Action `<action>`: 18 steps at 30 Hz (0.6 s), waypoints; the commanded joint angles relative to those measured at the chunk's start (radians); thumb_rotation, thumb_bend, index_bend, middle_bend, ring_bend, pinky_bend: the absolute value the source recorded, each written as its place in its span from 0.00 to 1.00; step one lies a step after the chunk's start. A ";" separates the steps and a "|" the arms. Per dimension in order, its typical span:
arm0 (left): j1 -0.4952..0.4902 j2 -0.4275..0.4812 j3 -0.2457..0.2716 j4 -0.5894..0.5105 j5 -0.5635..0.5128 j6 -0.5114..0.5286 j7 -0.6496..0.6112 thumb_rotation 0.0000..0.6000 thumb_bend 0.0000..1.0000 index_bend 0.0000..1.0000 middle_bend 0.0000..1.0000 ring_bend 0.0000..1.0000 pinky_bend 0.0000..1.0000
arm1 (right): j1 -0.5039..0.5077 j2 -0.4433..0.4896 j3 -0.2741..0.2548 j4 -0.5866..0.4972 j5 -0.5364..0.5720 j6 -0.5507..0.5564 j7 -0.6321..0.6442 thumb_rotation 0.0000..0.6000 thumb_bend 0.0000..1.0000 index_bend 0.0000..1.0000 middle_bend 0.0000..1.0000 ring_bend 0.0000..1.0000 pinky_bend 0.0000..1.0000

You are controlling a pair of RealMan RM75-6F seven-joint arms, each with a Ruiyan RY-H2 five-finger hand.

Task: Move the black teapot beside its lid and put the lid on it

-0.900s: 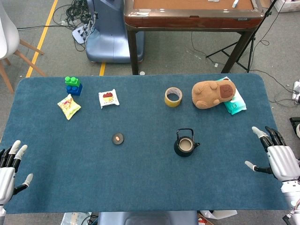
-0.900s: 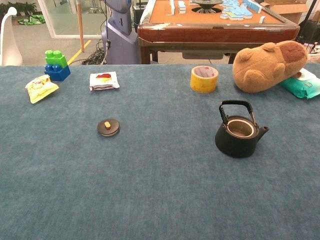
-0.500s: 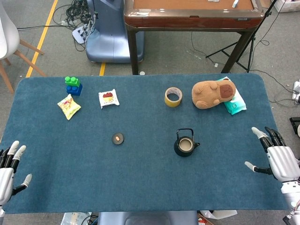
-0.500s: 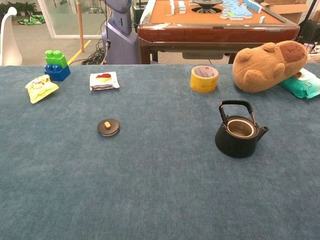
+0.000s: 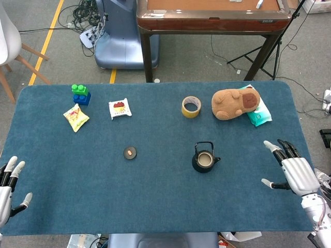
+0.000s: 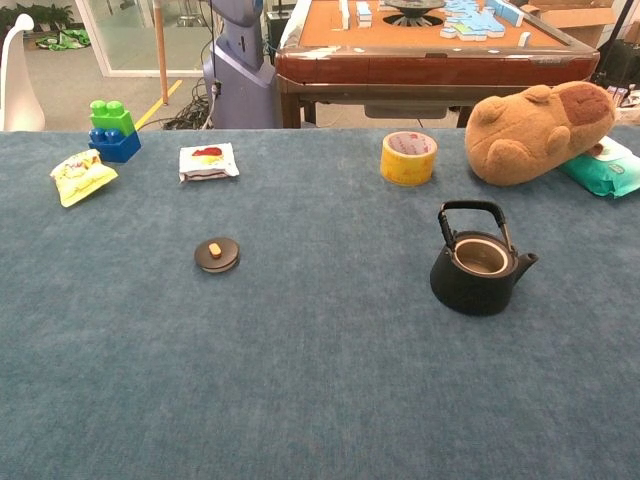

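Blue cloth covers the counter (image 5: 155,206). Both the right hand (image 5: 294,172) and left hand (image 5: 7,186) hold nothing, fingers spread. Nothing is done yet: the black teapot (image 5: 205,160) stands uncovered, well apart from its lid (image 5: 130,152).

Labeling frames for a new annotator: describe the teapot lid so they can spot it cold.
On the blue table, look left of the black teapot, in open cloth below the white snack packet. The lid is a small flat dark disc lying alone, and its orange knob sets it apart.
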 commanded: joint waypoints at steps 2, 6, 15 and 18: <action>0.004 -0.001 0.001 0.003 0.000 0.004 -0.003 1.00 0.28 0.09 0.00 0.00 0.00 | 0.056 0.006 0.022 -0.020 0.007 -0.064 -0.027 1.00 0.09 0.16 0.20 0.00 0.03; 0.008 -0.002 0.004 0.007 0.002 0.006 -0.006 1.00 0.28 0.09 0.00 0.00 0.00 | 0.116 -0.002 0.039 -0.026 0.022 -0.140 -0.031 1.00 0.13 0.25 0.20 0.00 0.03; 0.018 -0.002 0.010 0.020 0.013 0.018 -0.024 1.00 0.28 0.09 0.00 0.00 0.00 | 0.258 -0.071 0.108 -0.011 0.129 -0.288 -0.122 1.00 0.18 0.27 0.20 0.00 0.03; 0.022 0.000 0.013 0.019 0.014 0.021 -0.028 1.00 0.28 0.09 0.00 0.00 0.00 | 0.299 -0.105 0.128 -0.003 0.181 -0.324 -0.172 1.00 0.18 0.28 0.20 0.00 0.03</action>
